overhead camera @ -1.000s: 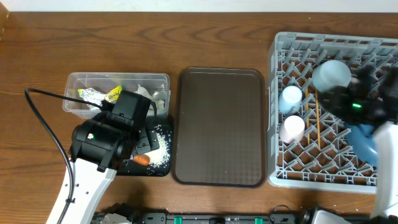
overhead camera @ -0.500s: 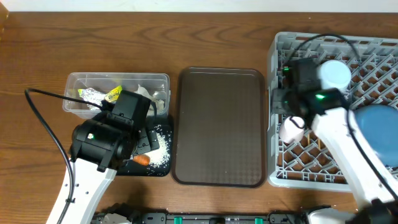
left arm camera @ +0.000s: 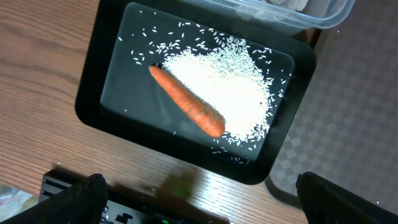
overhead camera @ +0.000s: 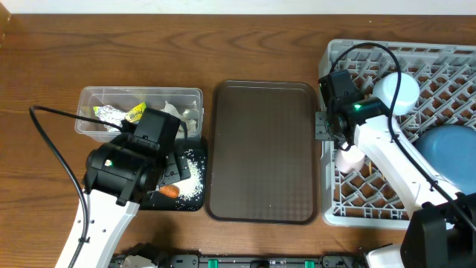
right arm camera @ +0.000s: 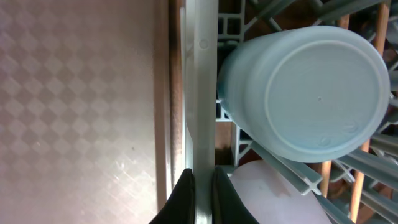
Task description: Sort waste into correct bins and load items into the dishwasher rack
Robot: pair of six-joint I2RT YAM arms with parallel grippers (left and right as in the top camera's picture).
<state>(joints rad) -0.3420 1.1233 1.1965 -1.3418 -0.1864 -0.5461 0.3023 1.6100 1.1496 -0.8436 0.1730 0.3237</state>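
Waste sits at the far left: crumpled tissues (overhead camera: 178, 112) and a foil wrapper (overhead camera: 123, 114) lie inside the clear tub (overhead camera: 141, 91). Just beside the tub, the black tray (left arm camera: 121, 68) holds a carrot (left arm camera: 186, 110) lying aslant on a spread of rice scraps (left arm camera: 230, 87). The left gripper (left arm camera: 199, 202) hangs above this tray with its jaws spread wide. The carrot lies below and ahead of them, touching neither finger. It looks stiff, light and smooth-skinned, so a pinch across its thicker middle should hold better than one near the tapered tip; the loose rice would slip through any pinch. The brown serving tray (overhead camera: 264, 149) in the middle is bare. Right of it, the right gripper (right arm camera: 203, 196) has its jaws pressed together, with the thin left wall of the dishwasher rack (overhead camera: 401, 45) running between the fingertips, so it appears to be pinching that rim. The rack is rigid, bulky and loaded, likely to slide rather than lift, and its narrow wall offers a firm but small purchase. Just inside the wall stand the light blue cup (right arm camera: 305, 93), base up, and the pink cup (right arm camera: 273, 193), both outside the jaws, with chopsticks (right arm camera: 357, 186) among the pegs. Further right rest the bowl (overhead camera: 398, 91) and the blue plate (overhead camera: 446, 149), which are smooth, hard and breakable.
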